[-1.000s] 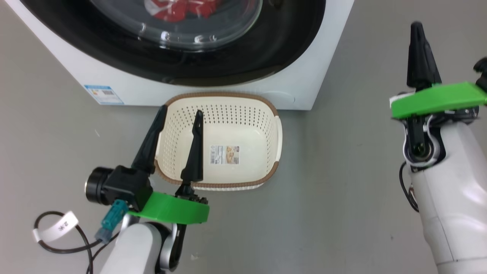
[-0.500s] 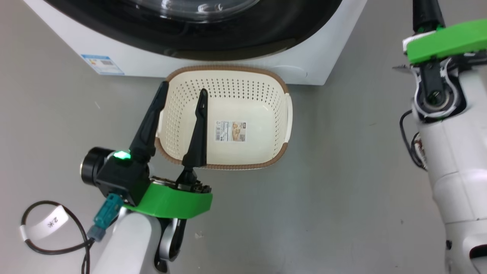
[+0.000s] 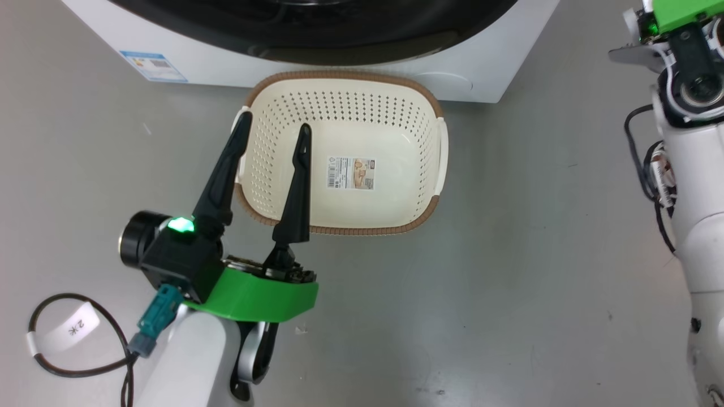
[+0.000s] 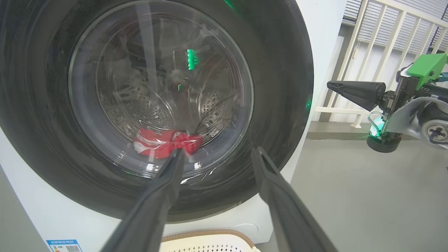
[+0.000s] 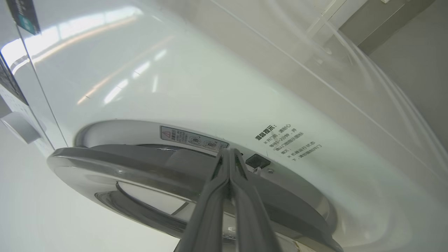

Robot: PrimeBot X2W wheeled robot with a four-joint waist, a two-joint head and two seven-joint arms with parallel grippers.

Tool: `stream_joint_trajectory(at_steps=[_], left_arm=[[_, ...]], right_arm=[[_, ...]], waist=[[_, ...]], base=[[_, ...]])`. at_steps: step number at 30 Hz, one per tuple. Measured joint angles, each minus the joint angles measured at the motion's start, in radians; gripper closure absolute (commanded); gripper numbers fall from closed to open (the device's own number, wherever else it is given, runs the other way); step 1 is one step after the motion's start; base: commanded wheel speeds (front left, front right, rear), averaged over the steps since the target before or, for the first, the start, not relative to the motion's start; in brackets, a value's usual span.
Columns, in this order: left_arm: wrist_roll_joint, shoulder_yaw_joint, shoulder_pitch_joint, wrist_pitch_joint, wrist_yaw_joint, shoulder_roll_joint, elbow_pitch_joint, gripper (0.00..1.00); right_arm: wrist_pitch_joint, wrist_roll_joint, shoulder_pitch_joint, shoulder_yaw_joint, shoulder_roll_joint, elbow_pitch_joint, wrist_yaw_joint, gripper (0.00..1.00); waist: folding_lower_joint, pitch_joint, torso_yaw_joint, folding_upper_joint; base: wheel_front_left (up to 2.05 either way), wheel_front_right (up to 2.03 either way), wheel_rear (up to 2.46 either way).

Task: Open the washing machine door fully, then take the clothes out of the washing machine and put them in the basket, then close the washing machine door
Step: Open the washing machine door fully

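Since door (image 4: 280, 105) likely rigid, heavy, slick: hook edge nr latch (image 5: 257, 161), mid-frame; R gripper (image 5: 229, 154) closed, empty; L gripper (image 3: 275, 121) spread wide, empty.

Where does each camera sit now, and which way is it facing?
Head view: on the head, looking down at the cream perforated plastic basket on the floor before the white washing machine; open left claw and right forearm show.
Left wrist view: left wrist, facing the glossy black round door with red clothes behind its glass; own two fingers, plus the right claw.
Right wrist view: right wrist, facing the door's edge close up; own shut claw.
Shared: head and left wrist views both show the basket's brown rim.
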Motion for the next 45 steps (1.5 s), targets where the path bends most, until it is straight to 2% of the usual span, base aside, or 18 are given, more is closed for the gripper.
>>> stream_joint_trajectory(at_steps=[13,29,45], left_arm=[[0.002,-0.014,-0.002,0.000,0.000,0.000,-0.019,0.00],[0.009,-0.028,-0.022,0.000,-0.008,-0.001,-0.023,0.00],[0.009,-0.030,-0.024,0.000,-0.008,-0.001,-0.022,0.00]], right_arm=[[0.180,0.064,-0.105,0.041,-0.042,0.052,0.000,1.00],[0.229,0.063,-0.214,0.074,-0.069,0.128,0.000,1.00],[0.320,0.090,-0.217,0.105,-0.084,0.106,-0.009,1.00]], waist=[[0.0000,0.046,0.019,0.0000],[0.0000,0.092,0.053,0.0000],[0.0000,0.091,0.052,0.0000]], base=[[0.00,0.00,0.00],[0.00,0.00,0.00],[0.00,0.00,0.00]])
